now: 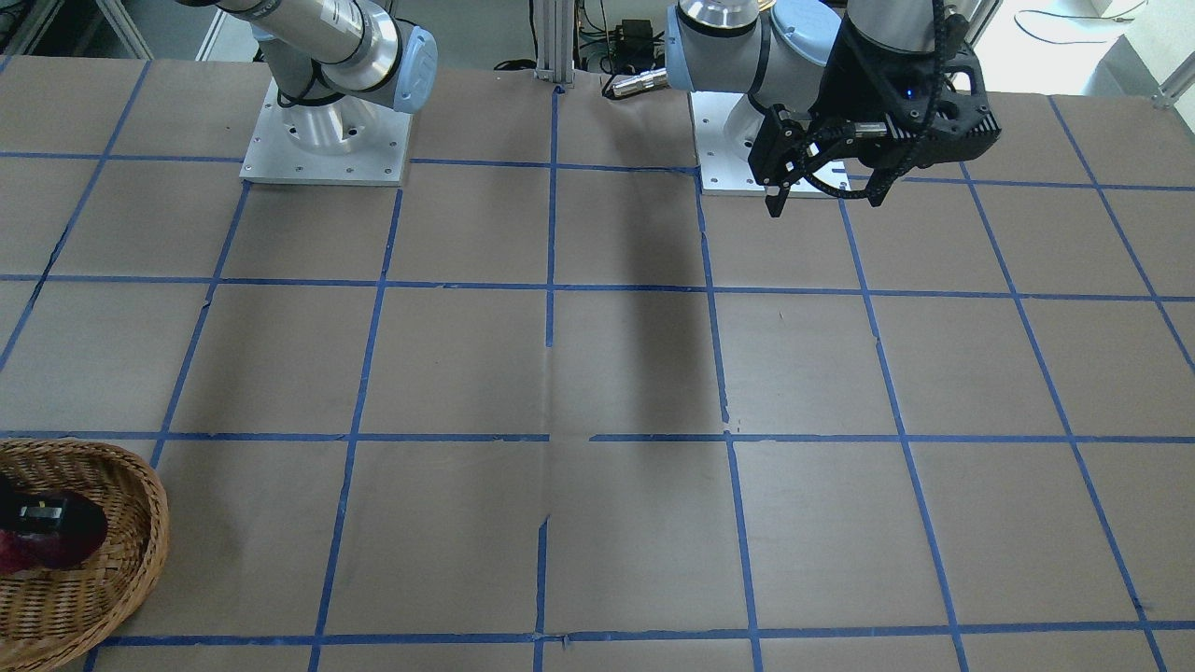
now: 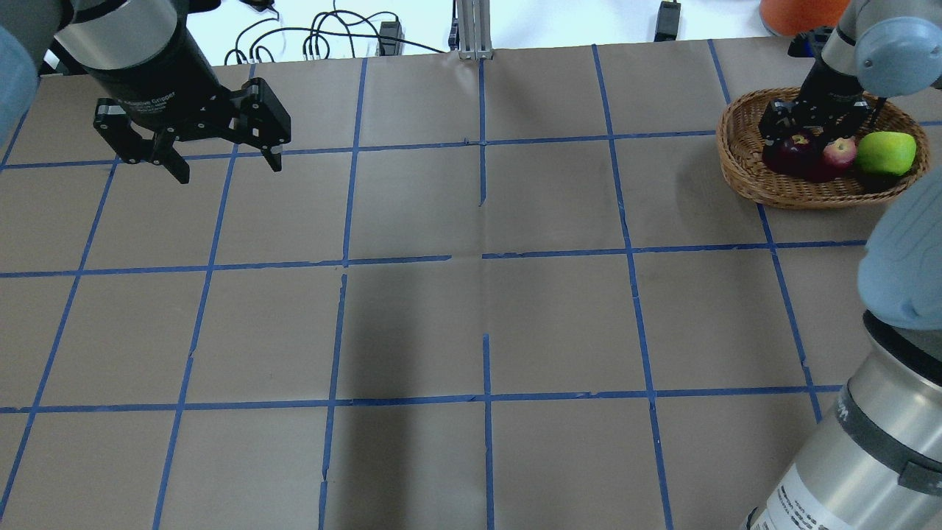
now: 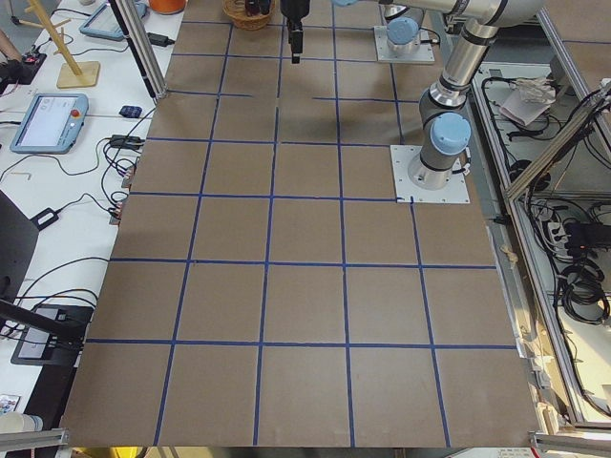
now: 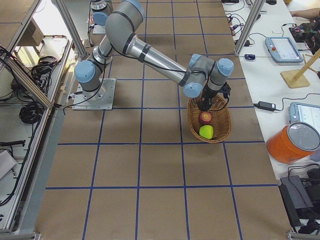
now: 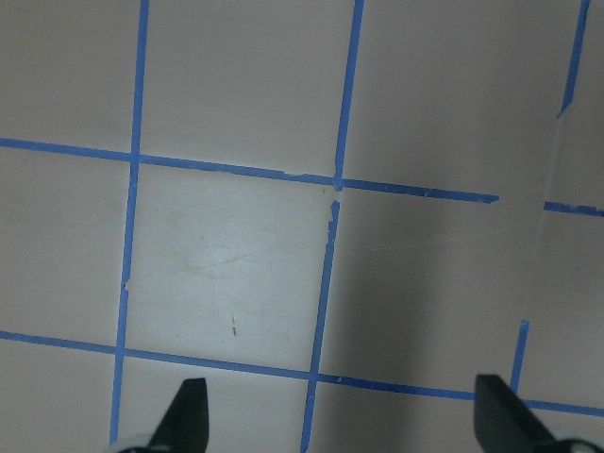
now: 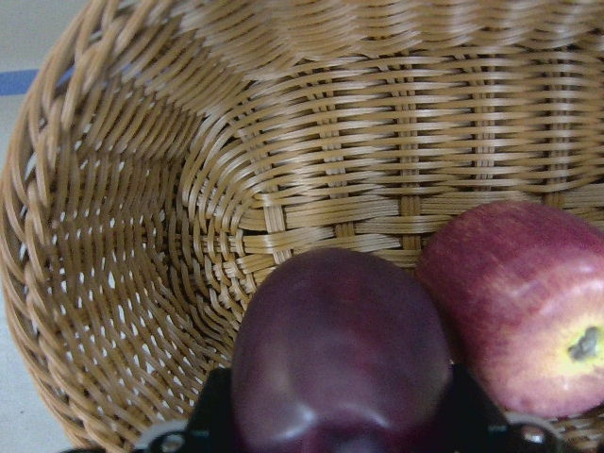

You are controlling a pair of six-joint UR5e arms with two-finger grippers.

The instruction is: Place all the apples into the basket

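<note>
Grip: right hand (image 2: 804, 131) low inside basket (image 2: 736, 168), closed on maroon apple (image 6: 340, 359). Red apple (image 6: 519, 302) touches it alongside; green apple (image 2: 885, 152) just beyond red one, same basket. Left hand (image 2: 227, 165) spread wide, holding nothing, well apart over desk (image 2: 478, 309). Step, by judgement: placing last apple. Next: let go, lift straight up, avoid nudging neighbours.

We find the basket (image 2: 742, 175) tight: right gripper (image 2: 804, 138) holds the maroon apple (image 6: 340, 349) inside, w/ red apple (image 6: 514, 302) touching it and green apple (image 2: 885, 152) just beyond. Free weave along the side of the apples. Left gripper (image 2: 221, 158), jaws wide, hangs over open table (image 2: 478, 316), well apart.
</note>
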